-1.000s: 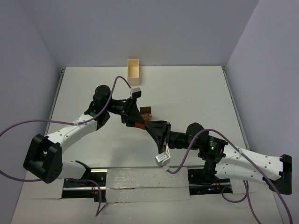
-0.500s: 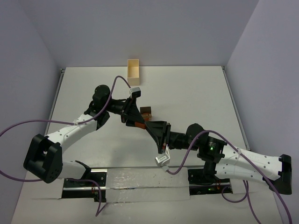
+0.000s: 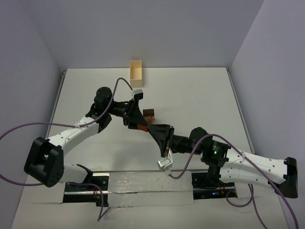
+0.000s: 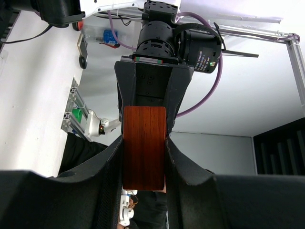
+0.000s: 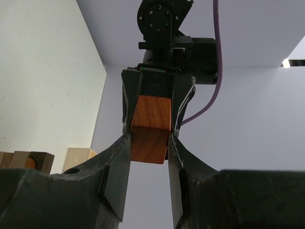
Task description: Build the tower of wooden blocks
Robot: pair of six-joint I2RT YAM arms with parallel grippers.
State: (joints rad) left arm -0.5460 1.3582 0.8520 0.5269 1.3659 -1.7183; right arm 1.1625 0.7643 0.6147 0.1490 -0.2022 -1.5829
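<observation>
A reddish-brown wood block hangs in mid-air over the table's middle, gripped from both ends. My left gripper is shut on its near half, both pads flat against its sides. From the opposite side my right gripper is shut on the same block. In the top view the two grippers meet nose to nose, left gripper and right gripper, with only an orange sliver of the block showing. A small stack of tan and brown blocks stands on the table just behind them.
A pale rectangular wooden box stands at the table's back edge. Purple cables loop off both arms. The stacked blocks show low at the left of the right wrist view. The table's metal rail runs along the near edge.
The right jaws have closed the last bit onto the block. The right arm's wrist has barely moved. The left arm holds still.
</observation>
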